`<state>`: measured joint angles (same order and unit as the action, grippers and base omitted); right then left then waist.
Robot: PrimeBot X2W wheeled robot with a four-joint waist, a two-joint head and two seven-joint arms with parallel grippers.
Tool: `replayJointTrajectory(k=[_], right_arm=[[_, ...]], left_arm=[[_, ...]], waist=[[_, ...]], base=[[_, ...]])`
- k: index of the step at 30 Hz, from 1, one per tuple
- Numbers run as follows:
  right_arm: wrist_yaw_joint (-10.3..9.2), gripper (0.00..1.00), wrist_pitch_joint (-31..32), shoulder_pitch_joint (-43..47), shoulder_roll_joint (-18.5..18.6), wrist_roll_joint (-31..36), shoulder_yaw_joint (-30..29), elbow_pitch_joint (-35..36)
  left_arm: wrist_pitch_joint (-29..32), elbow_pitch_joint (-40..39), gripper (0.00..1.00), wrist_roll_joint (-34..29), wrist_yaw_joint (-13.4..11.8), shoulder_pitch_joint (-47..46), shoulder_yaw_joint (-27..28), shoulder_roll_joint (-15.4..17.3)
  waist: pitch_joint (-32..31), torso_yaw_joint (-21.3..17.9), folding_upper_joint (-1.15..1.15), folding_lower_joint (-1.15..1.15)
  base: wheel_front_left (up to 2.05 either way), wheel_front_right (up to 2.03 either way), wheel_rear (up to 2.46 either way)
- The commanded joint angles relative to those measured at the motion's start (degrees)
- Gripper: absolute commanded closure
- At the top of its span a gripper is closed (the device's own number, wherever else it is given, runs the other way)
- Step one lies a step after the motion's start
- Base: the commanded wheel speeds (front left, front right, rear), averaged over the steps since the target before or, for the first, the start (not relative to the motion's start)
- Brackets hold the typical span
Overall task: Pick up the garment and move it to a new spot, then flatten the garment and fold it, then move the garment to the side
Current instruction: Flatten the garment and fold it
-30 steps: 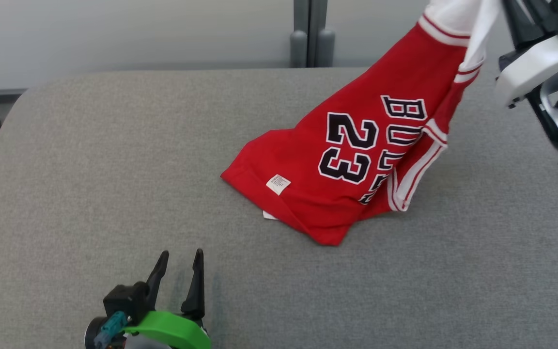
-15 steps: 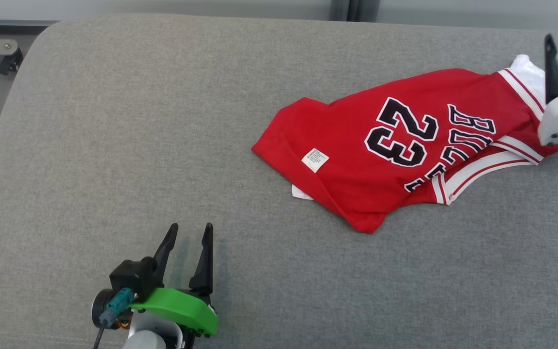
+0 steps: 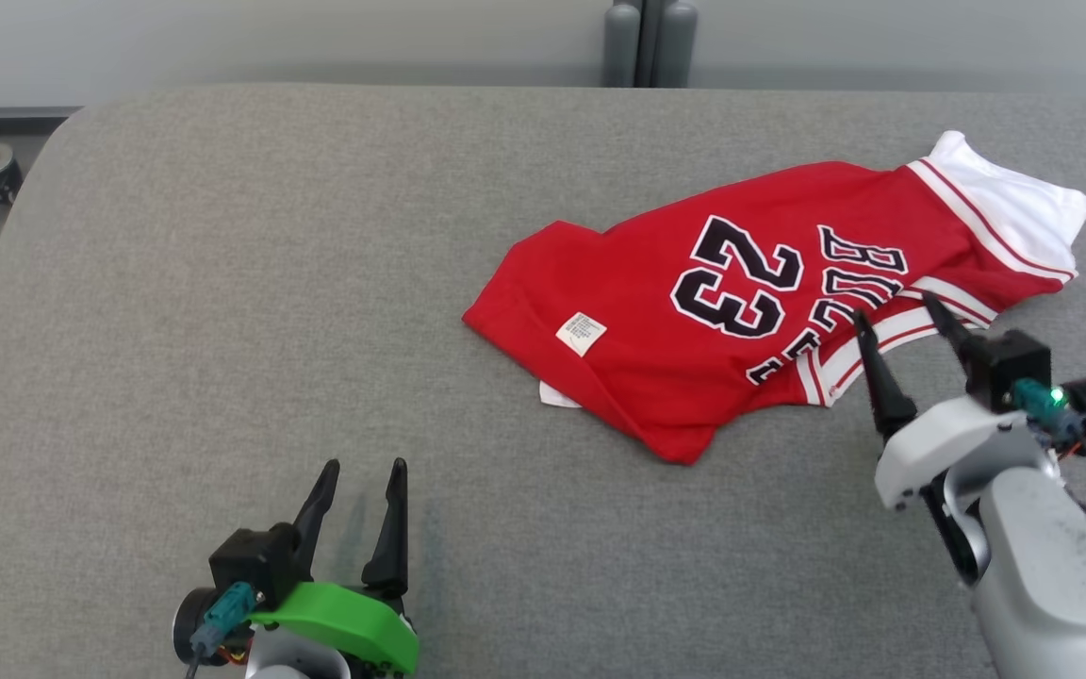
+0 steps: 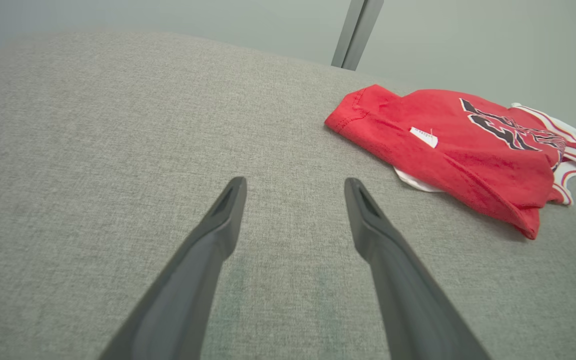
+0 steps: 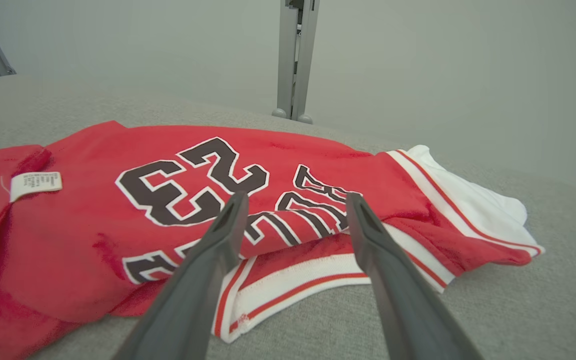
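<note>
1. Head view shows the garment (image 3: pixel 741 302), a red jersey with the number 23, lying on the right half of the grey counter (image 3: pixel 222 283). It is released and rumpled, with its near side doubled under.
2. The right tool (image 3: pixel 894 307) has its fingers spread and grips nothing. Its tips point over the jersey's striped near edge (image 3: pixel 868 344); whether they touch the cloth cannot be told.
3. The left tool (image 3: pixel 365 464) is also spread and empty. It sits above bare counter at the near left, well apart from the jersey.
4. The move to a new spot looks done, so flattening is probably the step in hand.
5. To do it well, pinch one layer only at the striped edge, which the right wrist view shows between the right tool's fingers (image 5: pixel 296 196). Draw it outward and low so the tucked part opens rather than drags.
6. Bring the left tool across to the hem end near the label (image 3: pixel 582 334) to hold that side. Otherwise the whole jersey is likely to slide on the counter.
7. Pull the two ends apart gently, since the cloth looks soft and would bunch under a fast tug.
8. Count: one garment, one white label on it, two tools, one counter, and two grey posts (image 3: pixel 649 42) behind it.
</note>
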<state>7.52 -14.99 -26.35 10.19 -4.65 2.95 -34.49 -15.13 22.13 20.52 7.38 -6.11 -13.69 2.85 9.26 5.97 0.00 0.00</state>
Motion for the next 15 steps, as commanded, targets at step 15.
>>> replayJointTrajectory(k=[15], right_arm=[[-0.07,0.0,-0.25,12.37,-5.09,-0.63,-0.49,11.65]], left_arm=[[0.0,3.65,0.0,-0.65,0.17,-10.48,-3.65,0.18]], waist=[[2.21,-10.15,0.0,0.0]], base=[[0.0,0.0,0.0]])
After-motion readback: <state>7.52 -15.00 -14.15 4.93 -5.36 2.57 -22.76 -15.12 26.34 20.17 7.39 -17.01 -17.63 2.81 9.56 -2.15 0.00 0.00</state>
